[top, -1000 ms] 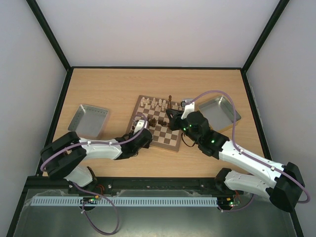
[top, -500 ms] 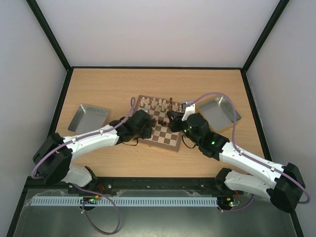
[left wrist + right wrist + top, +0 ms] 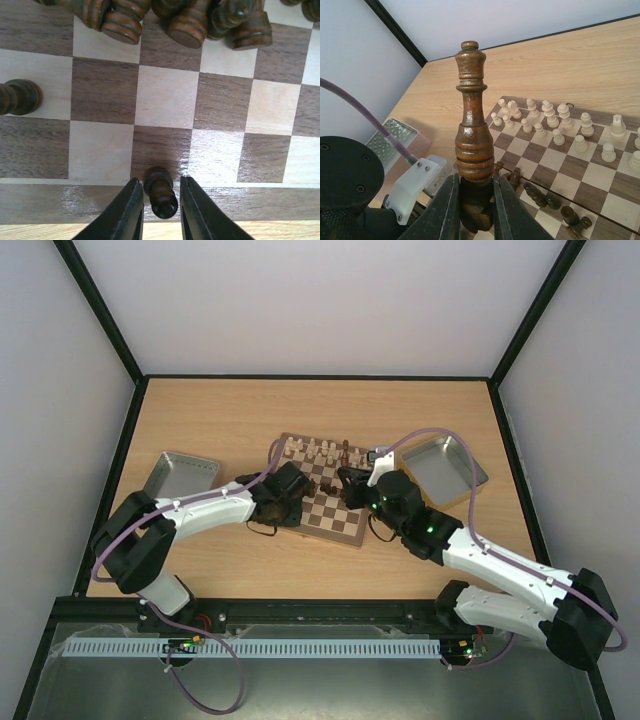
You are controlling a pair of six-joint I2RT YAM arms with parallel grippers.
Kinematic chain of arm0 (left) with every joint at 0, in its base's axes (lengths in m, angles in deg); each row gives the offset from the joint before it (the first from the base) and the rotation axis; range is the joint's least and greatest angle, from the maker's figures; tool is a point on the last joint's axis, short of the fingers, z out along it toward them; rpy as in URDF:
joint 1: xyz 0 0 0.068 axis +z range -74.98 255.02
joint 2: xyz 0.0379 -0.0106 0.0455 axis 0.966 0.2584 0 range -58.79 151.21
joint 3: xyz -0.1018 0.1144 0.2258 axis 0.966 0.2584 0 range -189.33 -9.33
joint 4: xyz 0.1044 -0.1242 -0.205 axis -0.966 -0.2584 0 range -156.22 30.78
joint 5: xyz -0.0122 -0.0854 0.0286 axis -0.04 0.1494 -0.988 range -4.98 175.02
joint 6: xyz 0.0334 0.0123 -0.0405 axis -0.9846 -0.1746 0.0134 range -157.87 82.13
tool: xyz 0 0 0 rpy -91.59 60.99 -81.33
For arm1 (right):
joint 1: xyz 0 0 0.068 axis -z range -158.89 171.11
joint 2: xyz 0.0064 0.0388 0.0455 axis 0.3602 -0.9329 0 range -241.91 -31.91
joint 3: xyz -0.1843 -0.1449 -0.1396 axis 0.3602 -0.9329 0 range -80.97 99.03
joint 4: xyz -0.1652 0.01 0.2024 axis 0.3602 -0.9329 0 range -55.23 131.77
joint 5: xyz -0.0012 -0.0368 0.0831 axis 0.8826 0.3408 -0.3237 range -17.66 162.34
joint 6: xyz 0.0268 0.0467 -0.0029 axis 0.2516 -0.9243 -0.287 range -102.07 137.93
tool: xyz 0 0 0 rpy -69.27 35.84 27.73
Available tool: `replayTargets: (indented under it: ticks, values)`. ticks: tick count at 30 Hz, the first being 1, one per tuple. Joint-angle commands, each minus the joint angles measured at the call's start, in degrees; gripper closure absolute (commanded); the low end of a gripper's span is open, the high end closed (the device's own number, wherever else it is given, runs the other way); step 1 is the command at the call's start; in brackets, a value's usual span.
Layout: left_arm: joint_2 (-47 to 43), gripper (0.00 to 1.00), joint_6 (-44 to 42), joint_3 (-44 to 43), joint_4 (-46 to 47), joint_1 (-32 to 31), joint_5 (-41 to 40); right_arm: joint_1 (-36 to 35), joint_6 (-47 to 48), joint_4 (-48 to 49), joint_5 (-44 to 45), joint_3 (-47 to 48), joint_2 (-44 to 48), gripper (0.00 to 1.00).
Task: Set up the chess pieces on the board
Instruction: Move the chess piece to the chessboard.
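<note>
The board [image 3: 332, 536] lies mid-table and shows in the left wrist view [image 3: 167, 97] and the right wrist view [image 3: 555, 160]. Cream pieces [image 3: 315, 450] stand along its far rows [image 3: 559, 116]. Several dark pieces [image 3: 190, 25] lie tipped over in a heap on the board [image 3: 540, 195]. My left gripper [image 3: 288, 490] is over the board's near edge, towards its left end. Its jaws [image 3: 159, 182] are slightly apart, closely flanking a dark pawn [image 3: 159, 190] that stands on an edge square. My right gripper [image 3: 348, 482] is shut [image 3: 475, 180] on the base of a tall dark piece [image 3: 471, 120], held upright above the board.
A grey metal tray [image 3: 180, 480] sits left of the board and also shows in the right wrist view [image 3: 390, 137]. A second tray [image 3: 445, 468] sits to the board's right. Another dark pawn [image 3: 20, 96] stands on the board left of my left gripper.
My left arm has shifted near the board's near-left corner. My right gripper has shifted only slightly, still holding the tall dark piece.
</note>
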Motion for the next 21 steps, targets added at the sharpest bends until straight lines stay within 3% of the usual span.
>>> replayTargets:
  ticks: [1,8,21]
  values:
    - [0.28,0.80,-0.32,-1.82,-1.95,0.59,0.80,0.10,-0.38,1.32,0.78,-0.94,-0.87,0.87]
    - [1.23,0.88,-0.80,-2.76,-2.44,0.63,-2.41,0.11,-0.51,1.65,0.67,-1.10,-1.45,0.88]
    - [4.28,0.88,1.03,-6.31,-3.73,1.73,-12.12,0.08,-1.10,2.11,0.14,-1.46,-1.90,0.88]
